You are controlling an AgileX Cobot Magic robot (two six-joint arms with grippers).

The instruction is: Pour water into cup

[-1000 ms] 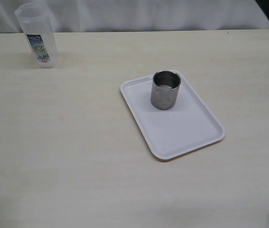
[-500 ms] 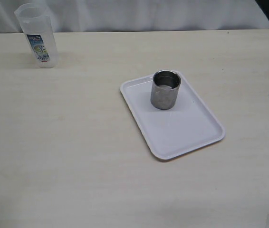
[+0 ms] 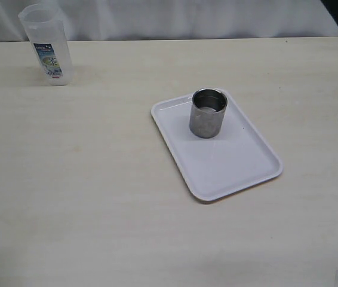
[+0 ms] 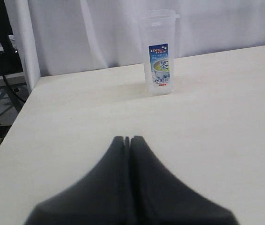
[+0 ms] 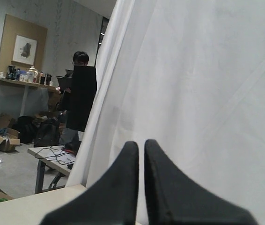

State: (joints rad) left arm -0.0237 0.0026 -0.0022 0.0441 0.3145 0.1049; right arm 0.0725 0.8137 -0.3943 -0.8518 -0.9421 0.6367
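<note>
Steel is catching the light on the cup [image 3: 208, 113], which is standing upright with its long axis vertical and its open mouth facing straight up. It is sitting on the far end of a white tray [image 3: 234, 170], near the middle of the pale wooden surface [image 3: 97, 191]. The tray is lying flat, its long side running diagonally from far left to near right in the exterior view. Something pale is showing inside the cup, but what it is cannot be told.

Well apart from the cup, toward the far left corner of the surface, the clear plastic container [image 3: 45, 45] is also standing upright, long axis vertical. Its blue-and-white label [image 4: 159, 63] is facing the left wrist camera. Its walls are looking so clear that the level of the water cannot be made out in either view.

The left gripper [image 4: 127, 139] is hanging above the surface, pointing toward the container and not touching it. Its jaws are pressing together with nothing between them. The right gripper [image 5: 141, 143] is pointing away from the tray, toward a white curtain [image 5: 207, 93]. Its jaws are nearly meeting, with only a thin slit showing, and are gripping nothing. Beyond the curtain's edge a person in dark clothes [image 5: 82, 93] is standing in a room.
</note>
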